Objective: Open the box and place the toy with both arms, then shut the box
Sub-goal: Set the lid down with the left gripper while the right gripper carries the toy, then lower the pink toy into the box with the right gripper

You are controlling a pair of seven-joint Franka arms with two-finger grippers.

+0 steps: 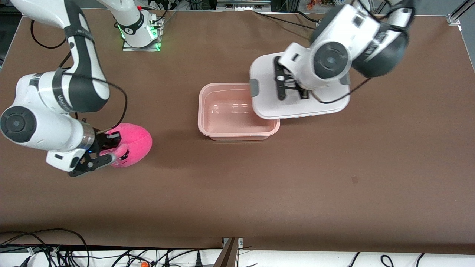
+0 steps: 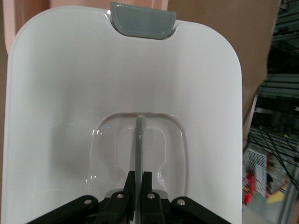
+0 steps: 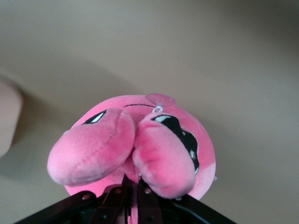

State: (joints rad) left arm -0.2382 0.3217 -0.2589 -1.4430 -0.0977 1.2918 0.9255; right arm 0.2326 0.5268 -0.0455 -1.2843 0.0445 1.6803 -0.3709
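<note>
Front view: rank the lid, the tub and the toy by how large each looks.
1. Lid, held up by the left gripper; being raised toward the camera may enlarge it, and the arm hides part of it.
2. Tub, close to the lid; order unsure.
3. Toy, in the right gripper, clearly smallest.

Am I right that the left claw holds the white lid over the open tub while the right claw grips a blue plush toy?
Not quite: the toy is hot pink, not blue, as the right wrist view shows. The rest holds: the left claw holds the white lid by its handle, partly over the open tub, and the right claw grips the toy.
</note>
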